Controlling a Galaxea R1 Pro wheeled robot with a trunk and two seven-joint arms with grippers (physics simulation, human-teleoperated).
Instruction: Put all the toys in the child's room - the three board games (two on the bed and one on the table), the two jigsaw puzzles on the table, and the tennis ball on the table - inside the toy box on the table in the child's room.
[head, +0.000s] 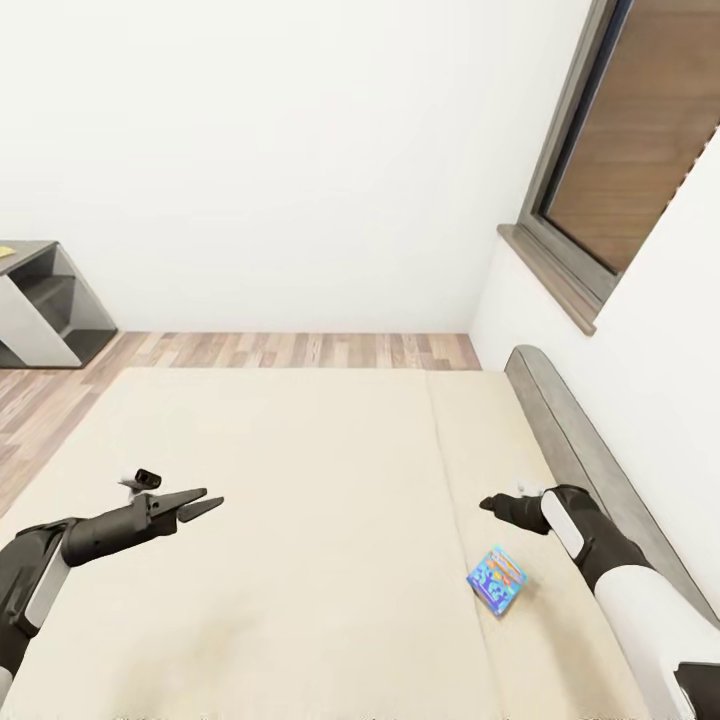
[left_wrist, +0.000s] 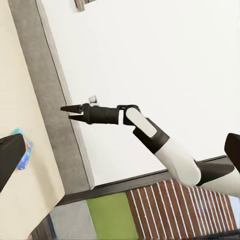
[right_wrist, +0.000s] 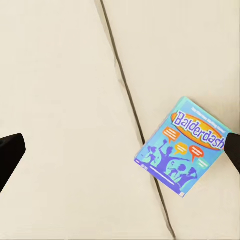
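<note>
Blue board game, the small one with "Balderdash" on the lid, lies flat on the cream bed, lid up, toward the headboard side and mostly past the mattress seam. From the head view it sits turned diagonal, corners pointing along and across the bed, long axis running roughly from the near-left toward the far-right. Right wrist view has the box mostly beside the seam, its left corner lying over it. Nothing else rests on the mattress around it.

Right gripper hovers over the bed, just beyond the box and apart from it, holding nothing; fingers look close together in the left wrist view, narrow gap. Left gripper hangs over the other half of the bed, well apart from the box, fingers slightly spread, empty.

Grey headboard runs along the right edge against the white wall. Window with a brown blind above it. Wood floor past the bed's far edge, grey shelf unit at far left.
</note>
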